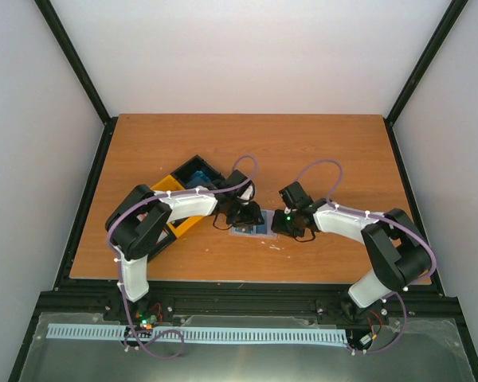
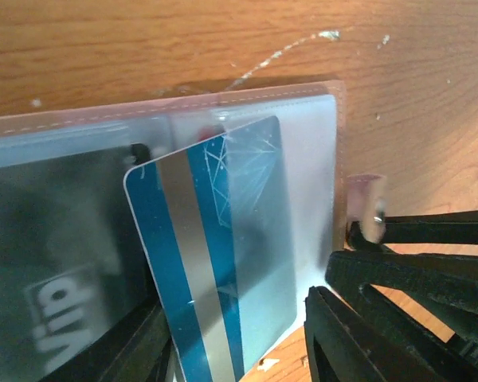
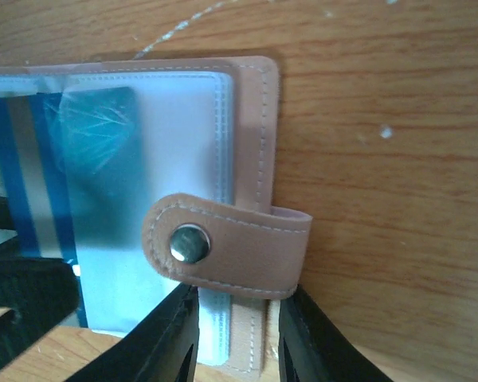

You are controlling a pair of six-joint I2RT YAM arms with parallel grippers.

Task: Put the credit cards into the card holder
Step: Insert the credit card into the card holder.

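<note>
1. Left gripper (image 2: 235, 318) frames the blue card (image 2: 215, 255) at the frame's bottom; I cannot tell whether it pinches
2. Right gripper (image 3: 239, 310) is closing on the card holder (image 3: 255, 119), open at mid-table, below its snap strap (image 3: 223, 243)
3. Black card (image 2: 56, 263) looks sleeved; blue sits half in, tilted; red is unclear
4. Bin tray (image 1: 193, 177) stands upper left, out of the way; the tilted corner may snag the sleeve

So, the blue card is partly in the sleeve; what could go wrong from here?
The blue card sits tilted in the clear sleeve; pushed further, a corner may jam inside it. The snap strap lies folded over the open card holder near the right tool, so it might block the card's path.
</note>
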